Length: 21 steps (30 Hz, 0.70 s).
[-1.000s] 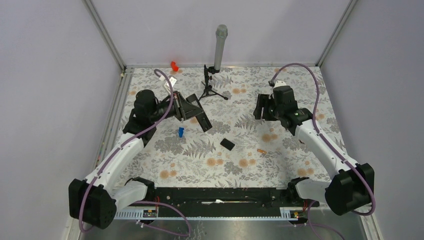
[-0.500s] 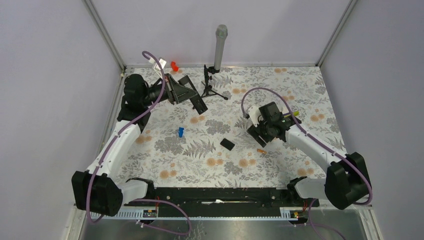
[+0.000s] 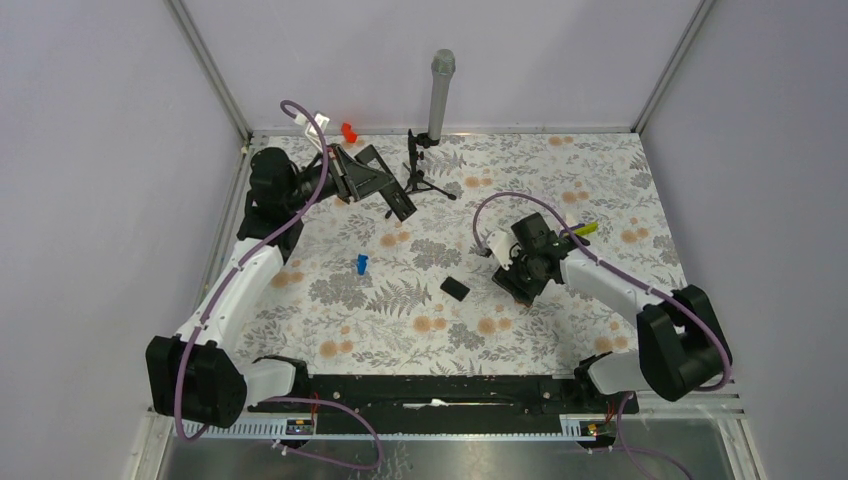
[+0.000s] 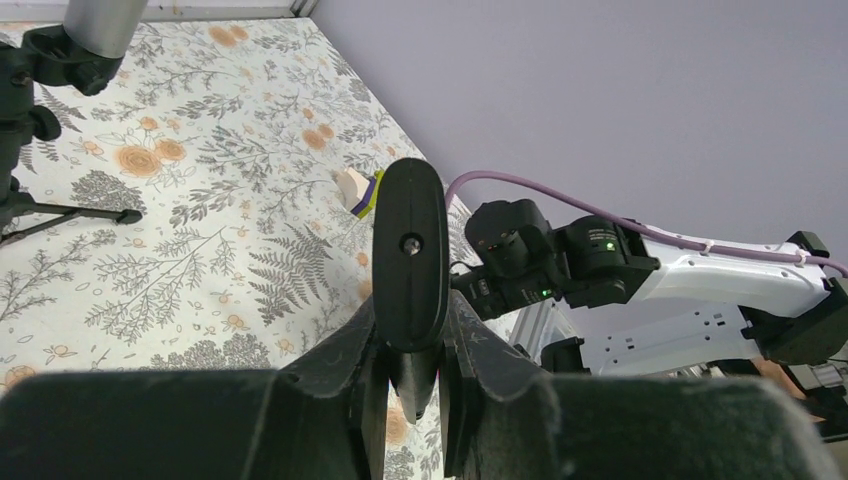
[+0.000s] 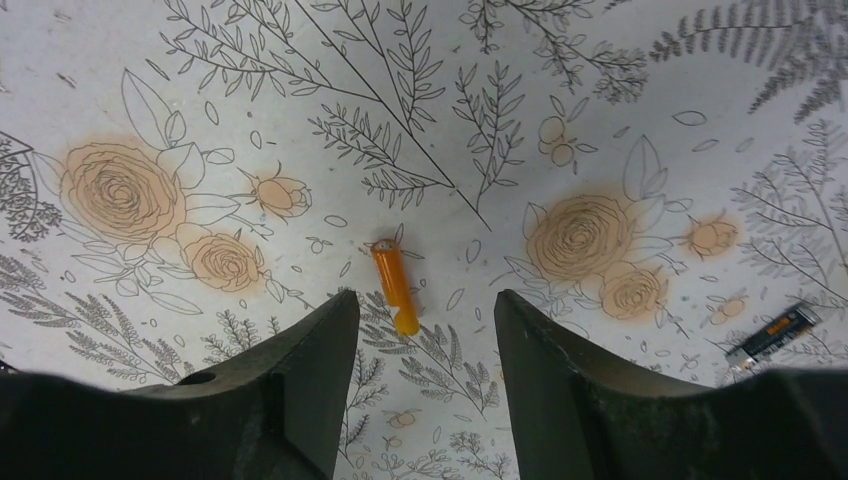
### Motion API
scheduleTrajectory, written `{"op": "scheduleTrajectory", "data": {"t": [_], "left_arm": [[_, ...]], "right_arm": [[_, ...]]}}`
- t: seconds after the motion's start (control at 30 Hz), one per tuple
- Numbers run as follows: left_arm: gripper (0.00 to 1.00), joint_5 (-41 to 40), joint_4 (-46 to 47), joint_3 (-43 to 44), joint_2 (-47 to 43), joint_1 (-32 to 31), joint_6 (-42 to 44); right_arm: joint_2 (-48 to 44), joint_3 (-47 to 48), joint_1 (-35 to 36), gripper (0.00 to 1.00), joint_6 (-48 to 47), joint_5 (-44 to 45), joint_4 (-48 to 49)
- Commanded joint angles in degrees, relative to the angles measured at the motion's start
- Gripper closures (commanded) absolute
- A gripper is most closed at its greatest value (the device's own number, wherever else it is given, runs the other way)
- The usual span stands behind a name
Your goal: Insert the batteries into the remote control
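My left gripper [image 3: 368,180] is shut on the remote control [image 3: 397,198], a slim black bar held up in the air at the back left. In the left wrist view the remote [image 4: 410,245] stands end-on between the fingers, with the gripper [image 4: 412,350] clamped on its lower part. My right gripper [image 3: 520,282] is open and low over the mat right of centre. In the right wrist view one orange battery [image 5: 394,287] lies on the mat, its near end just between the open fingertips of the gripper [image 5: 425,305], not touched. The battery is hidden under the gripper in the top view.
A small black cover plate [image 3: 455,289] lies at centre and a blue piece [image 3: 361,264] to its left. A yellow-green stick [image 3: 585,228] lies behind the right arm. A microphone on a tripod [image 3: 437,100] and a red object [image 3: 348,131] stand at the back. A small dark piece with orange marks [image 5: 773,334] lies right of the right gripper.
The right arm moved a little toward the front and came down over the battery. The left arm lifted the remote back and to the left.
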Motion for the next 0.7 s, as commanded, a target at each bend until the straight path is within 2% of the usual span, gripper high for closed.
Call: {"op": "scheduleTrajectory", "data": {"t": [0.0, 0.13, 0.43, 0.67], "left_arm": [[1.00, -2.2, 2.5, -0.8, -3.1, 0.3, 2.5], [1.00, -2.5, 3.8, -2.8, -4.1, 0.4, 2.6], [1.00, -1.1, 7.2, -5.0, -3.9, 1.1, 1.0], [1.00, -2.1, 8.3, -6.0, -4.7, 1.5, 0.2]], "right_arm": [[3.5, 0.4, 1.5, 0.41, -0.2, 0.9, 2.7], [3.6, -1.8, 2.6, 0.41, -0.9, 3.5, 2.9], [4.3, -4.3, 2.6, 0.51, 0.5, 5.7, 5.7], [5.9, -5.4, 2.6, 0.64, 1.5, 2.5, 6.1]]}}
